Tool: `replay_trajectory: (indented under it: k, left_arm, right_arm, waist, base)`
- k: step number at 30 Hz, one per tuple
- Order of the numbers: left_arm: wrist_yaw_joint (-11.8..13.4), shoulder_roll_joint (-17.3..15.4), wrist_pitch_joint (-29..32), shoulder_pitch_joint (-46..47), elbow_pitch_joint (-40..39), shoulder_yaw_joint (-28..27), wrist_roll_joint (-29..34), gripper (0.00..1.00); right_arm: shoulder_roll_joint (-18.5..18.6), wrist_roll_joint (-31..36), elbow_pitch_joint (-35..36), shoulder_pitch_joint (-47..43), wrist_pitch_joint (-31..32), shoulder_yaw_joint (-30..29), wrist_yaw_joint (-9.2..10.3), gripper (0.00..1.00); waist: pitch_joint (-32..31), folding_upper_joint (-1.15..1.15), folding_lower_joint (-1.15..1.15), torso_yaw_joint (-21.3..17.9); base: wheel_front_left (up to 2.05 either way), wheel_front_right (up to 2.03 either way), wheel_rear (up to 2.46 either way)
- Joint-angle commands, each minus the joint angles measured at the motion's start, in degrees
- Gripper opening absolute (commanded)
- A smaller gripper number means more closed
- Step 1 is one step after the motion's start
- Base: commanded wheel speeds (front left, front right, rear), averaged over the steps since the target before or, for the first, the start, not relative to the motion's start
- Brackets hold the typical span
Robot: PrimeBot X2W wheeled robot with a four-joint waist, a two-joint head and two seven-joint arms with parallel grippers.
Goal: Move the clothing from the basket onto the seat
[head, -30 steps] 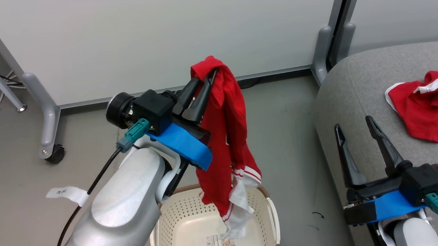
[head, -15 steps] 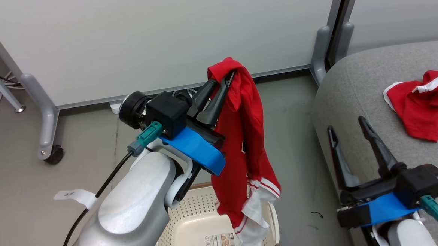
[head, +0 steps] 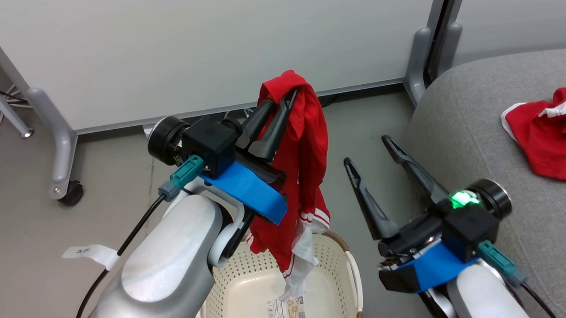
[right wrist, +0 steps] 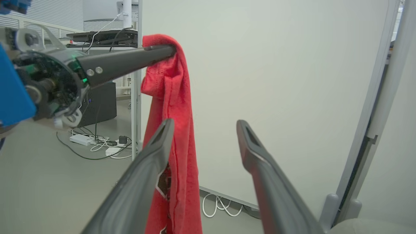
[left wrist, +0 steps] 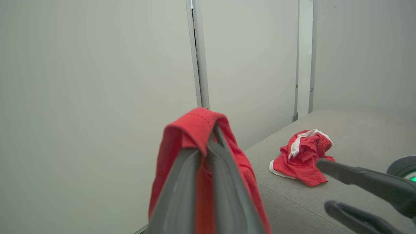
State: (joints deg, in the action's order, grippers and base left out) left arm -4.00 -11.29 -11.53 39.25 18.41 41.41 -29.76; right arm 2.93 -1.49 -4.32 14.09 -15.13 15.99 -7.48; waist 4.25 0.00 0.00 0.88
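Half done: clamps second garment [head: 306, 143] in left end effector [head: 283, 97] over basket [head: 353, 281], swings wide-open right end effector [head: 366, 150] from seat [head: 455, 121] toward it.

The floor [head: 35, 230] here is just plain smooth grey stuff. The cream basket [head: 231, 285] sits right on it, to the left of the seat [head: 475, 134], with a strip of floor between them. A partition foot with a black caster [head: 70, 195] stands on the floor too, plus a white power strip [right wrist: 79, 139] with loose cables around it. The seat's a big rounded grey fabric thing, and one crumpled red garment [head: 548, 138] with white trim lies on top of it.
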Motion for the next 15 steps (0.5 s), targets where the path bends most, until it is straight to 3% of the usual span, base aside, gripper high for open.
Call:
replay_trajectory:
  k: [1, 8, 15]
  left_arm:
    - [0.26, -0.07, -0.30, 0.81, -0.34, -0.09, -0.05, 0.00]
    - [0.32, 0.73, -0.65, 1.06, -0.49, 0.81, 0.29, 0.00]
    - [-0.24, 2.72, -0.77, 2.28, -1.00, 2.58, 0.64, 0.00]
  right_arm:
    - [0.17, 0.09, -0.20, 1.03, -0.01, 0.39, -0.03, 1.00]
    - [0.17, 0.60, -5.51, 5.86, -0.01, 4.69, -0.03, 1.00]
    - [0.02, 1.55, -11.80, 9.50, -0.02, 4.19, -0.03, 1.00]
  waist:
    - [0.13, 0.00, 0.00, 0.11]
    - [1.01, 0.00, 0.00, 0.99]
    - [1.99, 0.00, 0.00, 2.90]
  base:
    - [0.00, 0.00, 0.00]
    - [0.00, 0.00, 0.00]
    - [0.00, 0.00, 0.00]
